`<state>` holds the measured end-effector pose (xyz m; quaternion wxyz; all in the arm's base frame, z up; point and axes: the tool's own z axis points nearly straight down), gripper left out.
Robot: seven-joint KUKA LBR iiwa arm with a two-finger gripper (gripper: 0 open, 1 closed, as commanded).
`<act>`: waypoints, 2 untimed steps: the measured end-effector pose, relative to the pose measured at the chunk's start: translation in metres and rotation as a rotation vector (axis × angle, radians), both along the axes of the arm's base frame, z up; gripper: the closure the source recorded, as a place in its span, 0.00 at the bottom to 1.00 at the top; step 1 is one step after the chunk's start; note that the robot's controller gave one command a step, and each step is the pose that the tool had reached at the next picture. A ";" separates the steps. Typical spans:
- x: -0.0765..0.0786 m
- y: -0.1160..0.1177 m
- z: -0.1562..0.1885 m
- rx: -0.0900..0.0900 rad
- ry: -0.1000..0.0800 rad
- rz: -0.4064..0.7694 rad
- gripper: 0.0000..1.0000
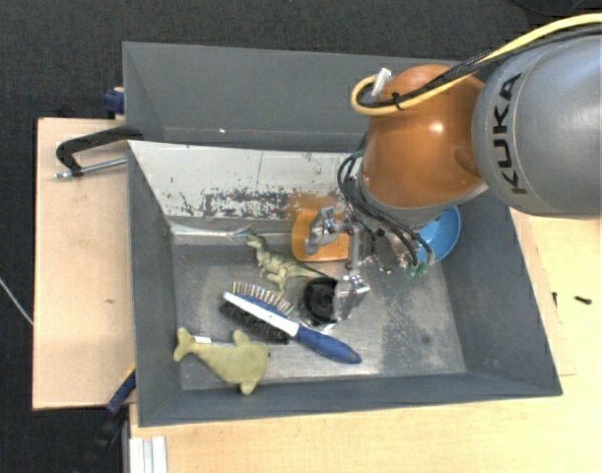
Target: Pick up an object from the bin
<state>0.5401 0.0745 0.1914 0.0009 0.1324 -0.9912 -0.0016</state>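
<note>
Grey metal walls of the bin (151, 264) close round my work. Nothing has been lifted out yet, so by my reckoning the whole pick is left to do. At the left of the floor lies a yellowish plush whale (227, 358). Then comes a brush (281, 321) with black bristles and a blue handle, and a small pale-green toy dinosaur (269, 259) lies above it. Next is a small black object (321, 302), and my fingers (348, 292) hang right at its edge, apparently touching it. Whether they are spread or closed I cannot tell, and I see nothing gripped. An orange thing (305, 239) sits just behind. A blue disc (444, 233) lies rightmost, partly under my wrist.
</note>
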 end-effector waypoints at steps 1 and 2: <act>-0.002 0.036 -0.090 0.001 -0.016 -0.416 0.00; -0.006 0.038 -0.094 -0.002 -0.003 -0.415 1.00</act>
